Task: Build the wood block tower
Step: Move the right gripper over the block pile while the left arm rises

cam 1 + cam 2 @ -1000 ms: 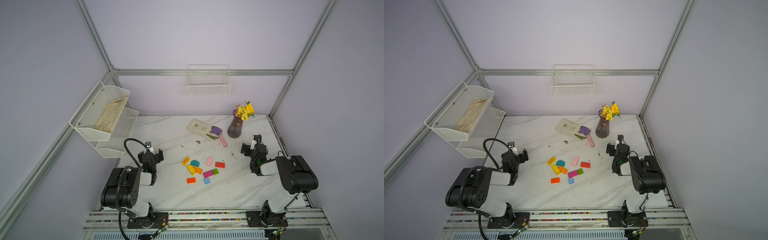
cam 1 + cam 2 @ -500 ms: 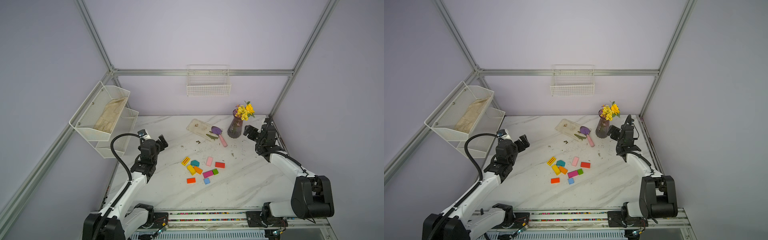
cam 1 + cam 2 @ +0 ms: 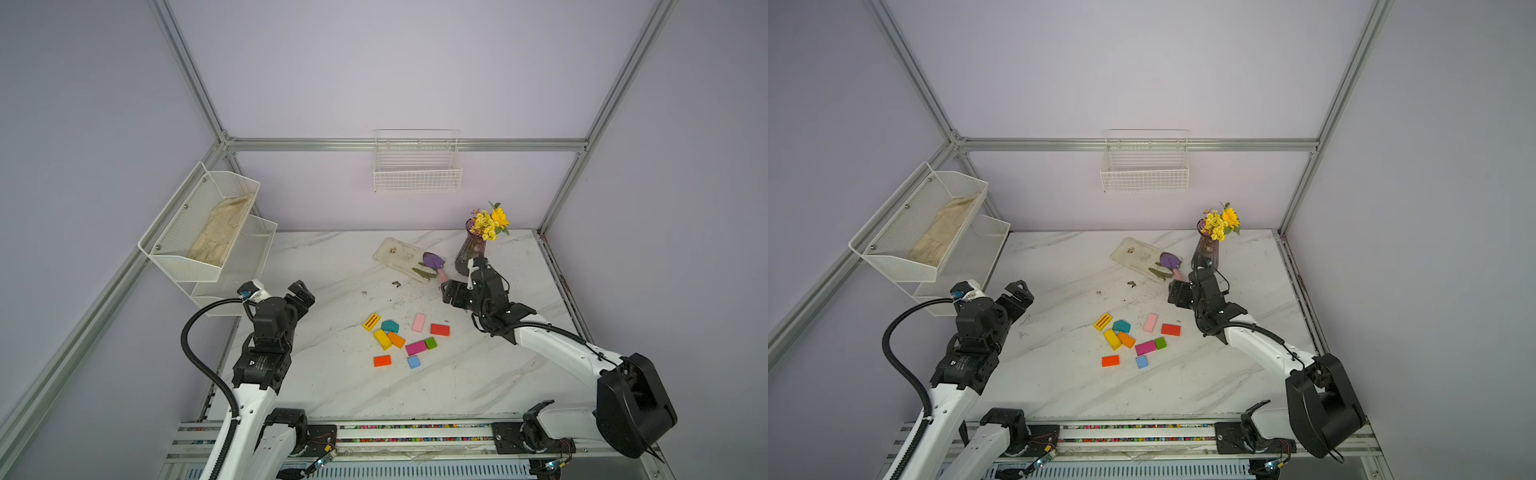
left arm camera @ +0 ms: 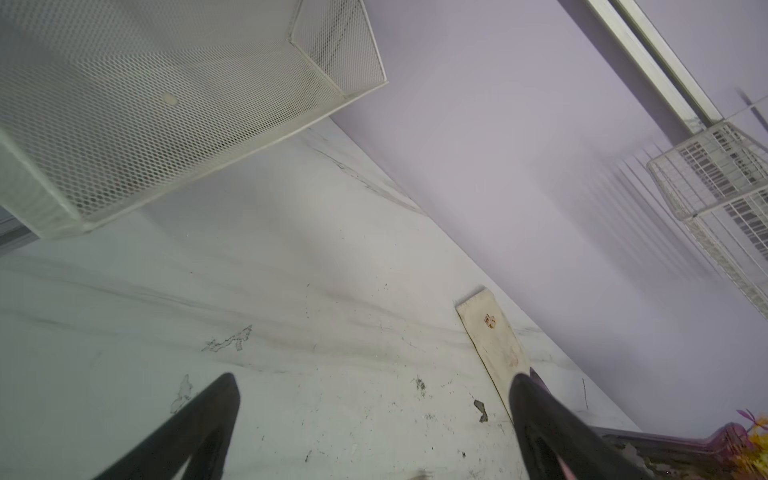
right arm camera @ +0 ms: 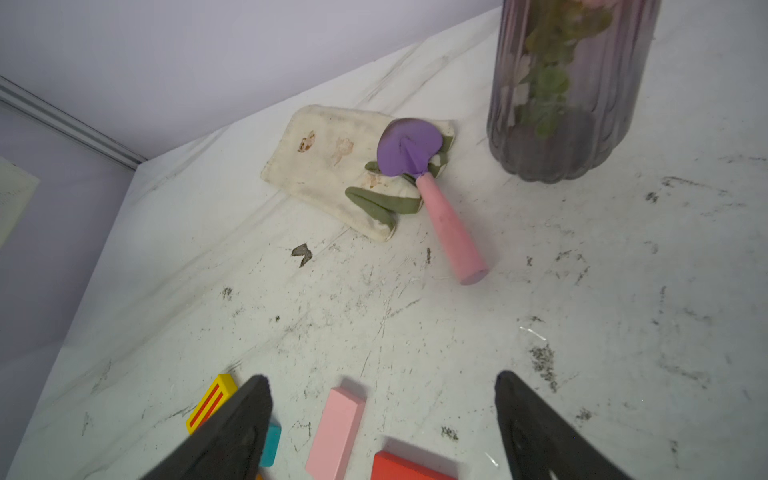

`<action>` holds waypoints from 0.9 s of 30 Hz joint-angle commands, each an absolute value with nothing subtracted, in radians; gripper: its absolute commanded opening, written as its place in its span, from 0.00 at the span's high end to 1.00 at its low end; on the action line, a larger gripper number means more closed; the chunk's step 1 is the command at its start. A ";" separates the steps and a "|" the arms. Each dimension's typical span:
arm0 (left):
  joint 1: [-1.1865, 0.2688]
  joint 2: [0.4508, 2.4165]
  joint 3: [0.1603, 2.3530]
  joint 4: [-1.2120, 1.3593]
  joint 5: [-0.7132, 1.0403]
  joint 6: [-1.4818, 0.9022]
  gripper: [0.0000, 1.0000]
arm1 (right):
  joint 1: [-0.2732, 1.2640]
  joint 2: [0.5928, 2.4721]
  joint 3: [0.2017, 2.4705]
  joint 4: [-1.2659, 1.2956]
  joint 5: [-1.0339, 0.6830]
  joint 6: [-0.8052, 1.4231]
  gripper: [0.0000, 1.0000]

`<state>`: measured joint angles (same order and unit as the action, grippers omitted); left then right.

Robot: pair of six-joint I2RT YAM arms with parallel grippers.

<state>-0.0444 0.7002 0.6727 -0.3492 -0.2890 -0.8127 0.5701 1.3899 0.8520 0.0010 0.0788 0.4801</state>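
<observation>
Both arms have unfolded from their rest pose. The right gripper (image 3: 451, 294) has swung inward in front of the vase (image 3: 468, 254) and now hangs above the table (image 3: 332, 386), just behind the pink block (image 3: 419, 322) and the red block (image 3: 439, 329). The left gripper (image 3: 302, 294) has risen beside the mesh shelf (image 3: 208, 257), well apart from the blocks. Both wrist views show each claw with its jaws spread and nothing between them. The wood blocks (image 3: 396, 340) lie loose and flat in a cluster at mid-table, none stacked. The striped yellow block (image 3: 371, 321) is beside the teal house block (image 3: 390, 326). The magenta block (image 3: 416, 347) lies against the green block (image 3: 430, 343), and the blue block (image 3: 413, 362) is nearest the front.
</observation>
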 commanded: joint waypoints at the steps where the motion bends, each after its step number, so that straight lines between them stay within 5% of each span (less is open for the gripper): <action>1: -0.035 0.690 0.666 -0.401 -0.328 -0.890 0.00 | 0.711 1.494 0.912 -0.104 0.205 0.420 0.19; 6: -0.035 0.727 0.606 -0.279 -0.246 -0.885 0.00 | 0.869 1.600 0.907 -0.196 0.401 0.387 0.28; 14: -0.035 0.918 0.771 -0.352 -0.053 -0.809 0.00 | 0.881 1.600 0.965 -0.179 0.273 0.345 0.29; 17: -0.034 0.952 0.779 -0.353 -0.043 -0.809 0.00 | 0.882 1.673 0.965 -0.172 0.253 0.349 0.38; 21: -0.034 0.951 0.783 -0.354 -0.041 -0.807 0.00 | 0.882 1.758 1.041 -0.252 0.299 0.387 0.48; 27: -0.033 0.935 0.758 -0.317 -0.035 -0.818 0.00 | 0.862 1.708 1.009 -0.247 0.366 0.405 0.47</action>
<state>-0.0395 0.9485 0.6788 -0.3588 -0.0547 -0.8268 0.8768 1.7565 1.0164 -0.2169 0.3012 0.3779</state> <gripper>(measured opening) 0.997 0.527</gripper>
